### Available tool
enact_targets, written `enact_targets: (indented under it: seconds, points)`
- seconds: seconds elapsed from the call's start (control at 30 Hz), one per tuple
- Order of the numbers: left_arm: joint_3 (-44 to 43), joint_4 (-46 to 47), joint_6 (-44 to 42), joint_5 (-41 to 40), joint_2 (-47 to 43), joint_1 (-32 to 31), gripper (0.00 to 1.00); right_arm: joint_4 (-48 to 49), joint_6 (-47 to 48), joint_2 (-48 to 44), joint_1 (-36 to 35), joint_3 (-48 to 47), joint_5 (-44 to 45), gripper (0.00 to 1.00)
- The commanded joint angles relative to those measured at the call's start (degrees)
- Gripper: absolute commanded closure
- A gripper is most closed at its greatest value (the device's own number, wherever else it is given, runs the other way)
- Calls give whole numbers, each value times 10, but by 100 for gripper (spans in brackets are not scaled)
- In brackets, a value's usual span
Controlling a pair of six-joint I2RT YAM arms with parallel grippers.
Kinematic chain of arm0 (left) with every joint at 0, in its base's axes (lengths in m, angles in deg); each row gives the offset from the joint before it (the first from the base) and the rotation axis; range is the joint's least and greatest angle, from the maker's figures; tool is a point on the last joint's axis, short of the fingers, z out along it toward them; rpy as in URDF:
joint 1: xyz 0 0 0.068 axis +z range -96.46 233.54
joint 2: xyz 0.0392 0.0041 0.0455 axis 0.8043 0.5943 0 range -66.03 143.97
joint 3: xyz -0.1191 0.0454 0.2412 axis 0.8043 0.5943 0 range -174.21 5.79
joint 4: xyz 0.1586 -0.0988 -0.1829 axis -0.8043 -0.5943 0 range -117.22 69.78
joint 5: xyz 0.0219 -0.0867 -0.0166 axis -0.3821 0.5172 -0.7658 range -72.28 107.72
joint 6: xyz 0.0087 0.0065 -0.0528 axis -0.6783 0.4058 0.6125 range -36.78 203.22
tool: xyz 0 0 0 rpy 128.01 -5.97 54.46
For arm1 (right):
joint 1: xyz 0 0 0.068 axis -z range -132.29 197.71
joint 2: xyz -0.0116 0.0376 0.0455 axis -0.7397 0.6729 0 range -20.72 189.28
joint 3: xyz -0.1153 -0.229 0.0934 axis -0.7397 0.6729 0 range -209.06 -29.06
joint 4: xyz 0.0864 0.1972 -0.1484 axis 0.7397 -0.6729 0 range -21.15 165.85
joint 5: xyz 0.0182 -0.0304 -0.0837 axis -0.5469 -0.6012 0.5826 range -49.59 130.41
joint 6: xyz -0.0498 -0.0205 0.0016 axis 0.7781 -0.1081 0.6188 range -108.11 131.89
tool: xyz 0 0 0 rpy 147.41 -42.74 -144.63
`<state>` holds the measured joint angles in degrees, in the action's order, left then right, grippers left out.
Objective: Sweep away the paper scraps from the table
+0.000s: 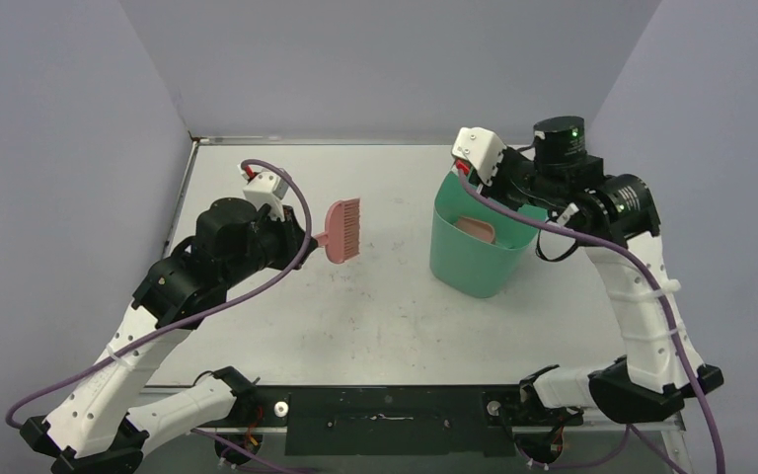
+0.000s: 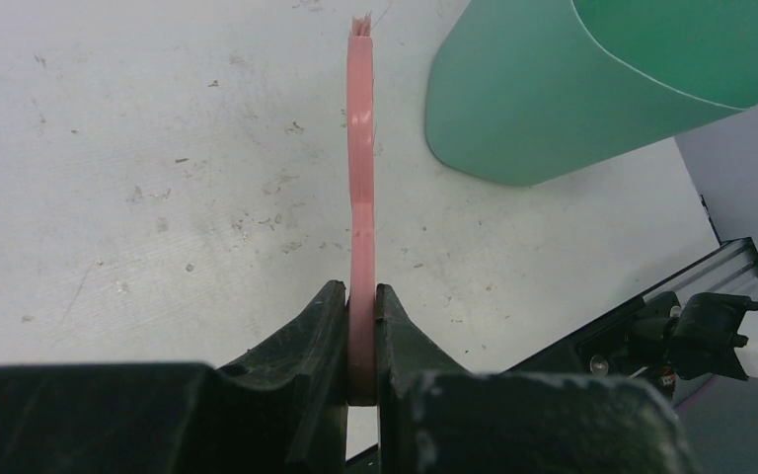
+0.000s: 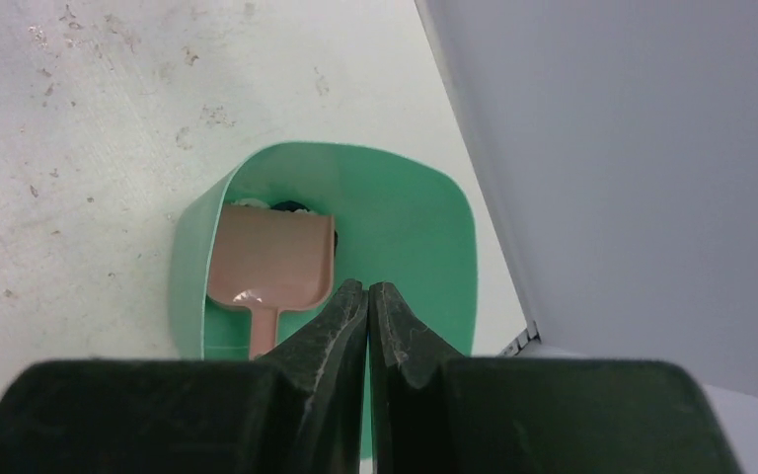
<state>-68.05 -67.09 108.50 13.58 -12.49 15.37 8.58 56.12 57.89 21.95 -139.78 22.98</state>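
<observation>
While left tool [image 2: 360,292] clamps brush [image 2: 360,148] | right tool [image 3: 368,288] closed — empty | table [image 1: 385,316] white, speckled

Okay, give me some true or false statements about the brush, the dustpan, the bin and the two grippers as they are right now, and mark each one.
1. The left gripper is clamped on the pink brush. True.
2. The dustpan lies flat on the table beside the bin. False: it sits inside the green bin.
3. The right gripper has its jaws spread wide. False: they are shut together with nothing between them, above the bin.
4. The green bin stands on the right half of the table. True.
5. A few paper scraps show in the bin behind the dustpan. True.
</observation>
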Motion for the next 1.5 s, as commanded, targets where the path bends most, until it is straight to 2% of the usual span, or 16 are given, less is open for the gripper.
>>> enact_targets:
  seconds: [0.0, 0.17, 0.23, 0.33, 0.53, 0.67, 0.77, 0.83, 0.9, 1.0, 1.07, 1.13, 1.27, 1.47]
  points:
    - [-28, 6, -1, -7, -2, -2, 100, 28, -23, -30, 7, 59, 40, 95]
    - [-25, 4, 11, 2, -4, -2, 97, 48, -47, -36, 23, 84, 102, 90]
    - [-14, 7, 20, 4, -6, -2, 97, 38, -59, -27, 44, 73, 104, 77]
    - [33, 29, 42, -1, -13, -1, 97, -12, -68, 3, 58, 48, 85, 69]
    - [157, 172, 114, 41, -89, -3, 100, -58, -70, 49, 65, 73, 95, 67]
    - [210, 243, 142, 41, -149, -3, 100, -55, -75, 35, 71, 104, 101, 60]
    - [208, 209, 158, -23, -146, -2, 100, -30, -88, 0, 78, 113, 98, 52]
    - [231, 198, 178, -49, -130, 1, 100, -28, -102, -15, 80, 112, 96, 51]
    - [290, 251, 214, -4, -117, 5, 100, -18, -123, -34, 83, 118, 98, 50]
    - [406, 417, 305, 79, -118, 4, 100, -9, -130, -54, 94, 135, 99, 48]
    - [474, 513, 369, 87, -131, 1, 100, -7, -134, -61, 100, 138, 108, 47]
    - [522, 549, 407, 78, -149, 0, 100, 0, -141, -66, 104, 139, 124, 47]
    - [561, 535, 429, 61, -180, 1, 100, 21, -155, -76, 121, 139, 150, 43]
    - [564, 424, 438, 70, -184, 1, 98, 51, -183, -67, 153, 140, 210, 38]
